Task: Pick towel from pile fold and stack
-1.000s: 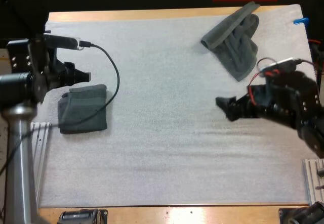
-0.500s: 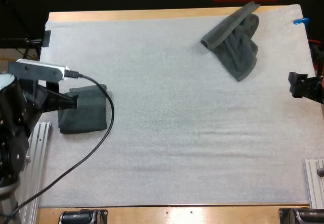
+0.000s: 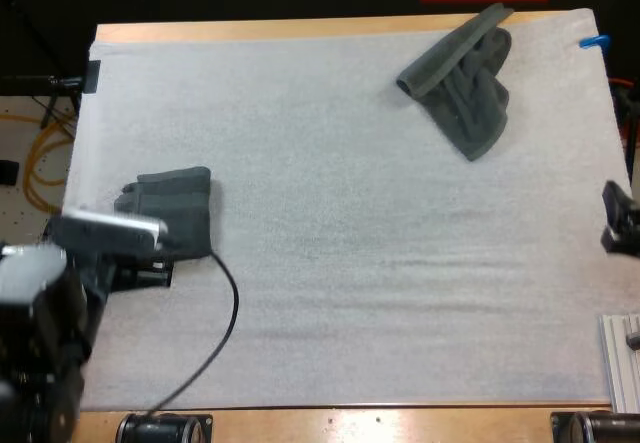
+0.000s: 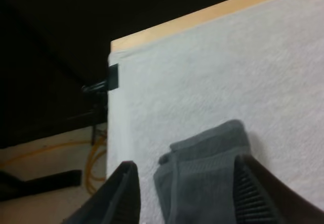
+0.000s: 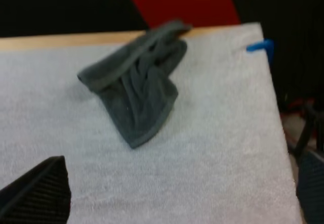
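My left gripper (image 4: pixel 190 193) and right gripper (image 5: pixel 177 183) hang released: the folded towel (image 3: pixel 175 208) looks finished at 9 o'clock on the mat (image 3: pixel 330 263), so the crumpled towel (image 3: pixel 460 88) at 1 o'clock awaits pickup.

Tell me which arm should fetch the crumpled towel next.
Right. The right gripper is open and faces the crumpled towel on its own side of the mat; the left gripper is far across, at the folded towel.
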